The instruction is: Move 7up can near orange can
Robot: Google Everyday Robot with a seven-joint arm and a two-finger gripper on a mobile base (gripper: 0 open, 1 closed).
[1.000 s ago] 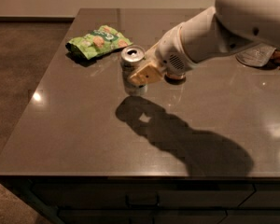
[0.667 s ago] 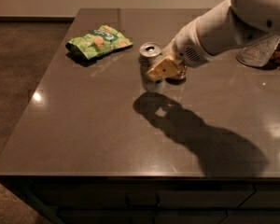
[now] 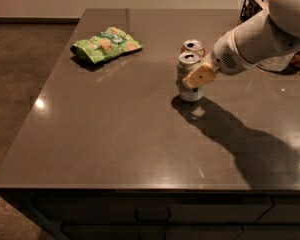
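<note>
Gripper: the gripper (image 3: 194, 78) sits over the middle-right of the table, at the end of a white arm (image 3: 260, 34) that reaches in from the upper right.
Fingers: they are letting go of the 7up can. One tan finger (image 3: 200, 76) lies across the can's right side; the other is hidden behind it.
7up can: the 7up can (image 3: 185, 69) stands upright between the fingers, silver top up, its base at the table surface. It rests on the surface.
Orange can: the orange can (image 3: 192, 46) stands upright just behind the 7up can, with only its top part showing. Whether the two touch cannot be told.
Chip bag: a green chip bag (image 3: 106, 44) lies flat well to the left of the cans.
Table: the dark grey table (image 3: 115, 134) carries the arm's shadow, to the right of the cans.
Basket: a dark wire basket (image 3: 250, 5) sits at the far right corner.
</note>
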